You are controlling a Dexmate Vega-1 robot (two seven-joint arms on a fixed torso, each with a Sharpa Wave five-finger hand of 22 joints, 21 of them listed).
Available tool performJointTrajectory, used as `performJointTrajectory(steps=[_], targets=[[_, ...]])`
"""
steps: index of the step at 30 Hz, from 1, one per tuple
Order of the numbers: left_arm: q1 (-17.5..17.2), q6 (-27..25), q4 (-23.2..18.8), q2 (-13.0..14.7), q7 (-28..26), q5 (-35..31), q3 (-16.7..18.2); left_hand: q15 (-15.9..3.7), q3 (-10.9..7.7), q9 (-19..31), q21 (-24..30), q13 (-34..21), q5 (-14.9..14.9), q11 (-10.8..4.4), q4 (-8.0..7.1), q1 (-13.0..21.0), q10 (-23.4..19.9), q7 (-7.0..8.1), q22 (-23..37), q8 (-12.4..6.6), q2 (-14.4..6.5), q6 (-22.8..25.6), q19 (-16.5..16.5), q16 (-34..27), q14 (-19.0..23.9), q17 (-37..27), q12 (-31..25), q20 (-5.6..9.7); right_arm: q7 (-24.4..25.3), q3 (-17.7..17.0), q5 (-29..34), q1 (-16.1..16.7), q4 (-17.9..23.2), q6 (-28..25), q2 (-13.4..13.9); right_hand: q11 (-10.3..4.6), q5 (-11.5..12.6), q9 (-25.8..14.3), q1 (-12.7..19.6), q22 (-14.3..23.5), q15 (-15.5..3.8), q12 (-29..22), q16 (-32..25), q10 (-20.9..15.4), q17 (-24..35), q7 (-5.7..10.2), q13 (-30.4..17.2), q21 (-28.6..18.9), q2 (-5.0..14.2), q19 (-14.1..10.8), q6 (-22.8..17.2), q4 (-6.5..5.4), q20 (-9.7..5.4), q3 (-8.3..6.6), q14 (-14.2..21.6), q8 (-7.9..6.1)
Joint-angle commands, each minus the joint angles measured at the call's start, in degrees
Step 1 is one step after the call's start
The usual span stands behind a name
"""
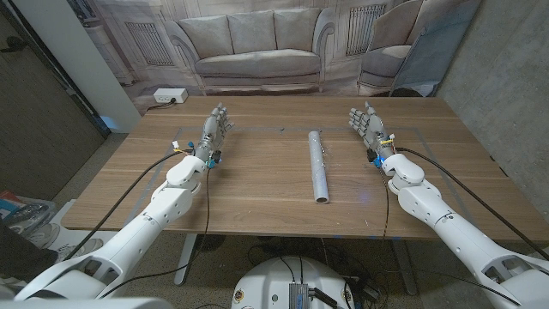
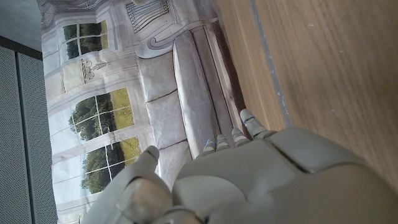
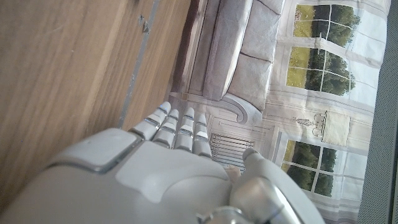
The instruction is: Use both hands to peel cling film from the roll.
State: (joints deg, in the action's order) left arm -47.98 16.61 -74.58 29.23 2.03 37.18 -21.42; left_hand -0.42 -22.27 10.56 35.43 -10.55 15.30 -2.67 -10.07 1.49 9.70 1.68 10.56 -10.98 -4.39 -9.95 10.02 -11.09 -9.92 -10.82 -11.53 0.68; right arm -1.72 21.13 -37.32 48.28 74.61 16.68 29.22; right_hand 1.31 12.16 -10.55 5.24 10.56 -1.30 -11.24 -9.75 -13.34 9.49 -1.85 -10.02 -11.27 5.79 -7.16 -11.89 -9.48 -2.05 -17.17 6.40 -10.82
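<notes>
The left hand (image 1: 217,125) holds nothing: it hovers above the table (image 1: 257,184) with its fingers extended and a little apart, pointing toward the far edge. The right hand (image 1: 367,125) mirrors it on the other side, equally released, fingers straight and empty. Between them, well apart from either hand, lies the roll of cling film (image 1: 318,165), a pale tube stretched lengthwise from the far side toward the near edge, somewhat closer to the right hand than to the left.

By the look of it, the task has not begun. Neither hand touches the roll, and no loose sheet of film can be made out hanging from it, though a clear film would be hard to spot at this size. Everything is left to do: reach in, steady the tube with one hand, find the film's edge with the other and draw it off.

The head view gives the whole layout, both arms and the roll. The wrist views show each hand close up from behind, the left hand (image 2: 249,183) and the right hand (image 3: 161,180) with straight fingers, bare wood beside them and a backdrop printed with a sofa (image 2: 180,93) and windows
</notes>
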Motion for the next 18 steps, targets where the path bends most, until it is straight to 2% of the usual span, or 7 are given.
performJointTrajectory(steps=[1, 5, 8, 11, 12, 15, 18], targets=[[-0.25, -4.47, -5.18, 2.78, -4.06, -4.66, -1.67, 1.75, 0.12, 0.27, 0.36, -0.32, -0.06, 0.53, 2.62, 2.64, 4.01, 2.23, -0.14, -1.0, -0.92, -6.4, 3.13, -0.83, -4.01, 0.07, -1.12, -3.91, -0.09, -0.3, -0.56, 0.4, 0.11, 0.21, -0.1, 0.11, 0.25, -0.16, 0.1, 0.28, 0.71, -0.48, -0.41, -0.71, 0.19, -0.16, -0.22, -0.45, 3.43, -0.44, -0.41, 0.16, -1.66, -0.36, 0.63, -0.23], [-0.28, -5.04, -6.71, 2.94, -5.54, -5.9, -1.99, 2.48, -0.73, 0.33, 0.45, -0.38, -0.99, 1.41, 6.26, 7.5, 0.85, 2.24, -0.32, -1.38, 0.85, -4.35, -0.45, -1.07, -0.68, 0.31, -1.88, -5.73, -0.47, -0.25, -0.66, 0.3, -0.13, 0.32, -0.14, 0.24, 0.25, -0.16, 0.06, 0.27, 0.9, -0.49, -0.46, -0.77, 0.18, -0.25, -0.22, -0.49, 3.33, -0.51, -0.37, 0.21, -1.38, -0.38, 0.79, -0.2], [-0.3, -9.55, -10.66, 5.05, -7.91, -8.23, -2.79, 2.18, -0.97, 0.37, 0.59, -0.4, -1.58, 1.14, 7.88, 9.6, -0.62, 2.4, -0.33, -1.59, 1.72, -3.25, -2.41, -1.27, 1.14, 0.31, -2.13, -6.28, -0.65, -0.23, -0.67, 0.23, -0.33, 0.52, -0.23, 0.44, 0.24, -0.16, 0.02, 0.27, 1.02, -0.52, -0.49, -0.86, 0.18, -0.33, -0.22, -0.53, 3.26, -0.6, -0.34, 0.24, -1.22, -0.4, 0.93, -0.19], [-0.47, -14.54, -14.78, 6.6, -9.86, -9.07, -3.22, 1.97, -0.8, 0.43, 0.71, -0.45, -2.32, 0.83, 9.71, 11.7, -2.16, 2.51, -0.33, -1.78, 3.39, -2.07, -4.69, -1.42, 3.09, 0.26, -2.31, -7.61, -0.73, -0.26, -0.69, 0.22, -0.57, 0.85, -0.39, 0.52, 0.24, -0.16, -0.01, 0.26, 1.1, -0.61, -0.53, -1.12, 0.18, -0.37, -0.22, -0.59, 3.21, -0.73, -0.36, 0.27, -1.08, -0.42, 1.08, -0.19], [-0.29, -15.46, -15.42, 7.07, -9.42, -9.04, -3.38, 1.91, -0.7, 0.49, 0.86, -0.48, -2.69, 0.87, 10.63, 12.83, -2.88, 2.5, -0.31, -1.9, 4.2, -1.36, -6.3, -1.65, 4.68, 0.17, -2.33, -8.71, -0.76, -0.27, -0.72, 0.25, -0.58, 0.85, -0.38, 0.55, 0.24, -0.16, -0.02, 0.26, 1.11, -0.62, -0.53, -1.15, 0.18, -0.38, -0.22, -0.6, 3.2, -0.74, -0.35, 0.27, -1.07, -0.42, 1.09, -0.19], [-0.86, -18.5, -18.65, 7.37, -12.57, -10.17, -3.52, 2.05, -0.32, 0.62, 1.08, -0.56, -3.15, 1.15, 11.89, 14.33, -5.23, 1.59, -0.29, -2.59, 5.63, 1.22, -9.07, -2.29, 7.99, -0.02, -2.74, -10.44, -1.07, -0.32, -0.89, 0.31, -0.8, 1.15, -0.47, 0.64, 0.24, -0.16, -0.05, 0.26, 1.18, -0.67, -0.53, -1.32, 0.18, -0.41, -0.22, -0.61, 3.17, -0.78, -0.38, 0.31, -1.01, -0.46, 1.16, -0.2], [-0.87, -20.7, -20.65, 7.98, -13.54, -10.73, -3.69, 2.04, -0.03, 0.7, 0.97, -0.64, -3.29, 1.27, 12.51, 15.06, -7.33, 1.42, -0.29, -2.99, 6.46, 2.82, -10.21, -2.62, 9.86, -0.17, -3.21, -10.57, -1.25, -0.36, -1.0, 0.39, -0.96, 1.37, -0.54, 0.58, 0.25, -0.17, -0.07, 0.25, 1.17, -0.69, -0.52, -1.42, 0.18, -0.38, -0.23, -0.61, 3.14, -0.76, -0.41, 0.35, -1.04, -0.51, 1.22, -0.21]])
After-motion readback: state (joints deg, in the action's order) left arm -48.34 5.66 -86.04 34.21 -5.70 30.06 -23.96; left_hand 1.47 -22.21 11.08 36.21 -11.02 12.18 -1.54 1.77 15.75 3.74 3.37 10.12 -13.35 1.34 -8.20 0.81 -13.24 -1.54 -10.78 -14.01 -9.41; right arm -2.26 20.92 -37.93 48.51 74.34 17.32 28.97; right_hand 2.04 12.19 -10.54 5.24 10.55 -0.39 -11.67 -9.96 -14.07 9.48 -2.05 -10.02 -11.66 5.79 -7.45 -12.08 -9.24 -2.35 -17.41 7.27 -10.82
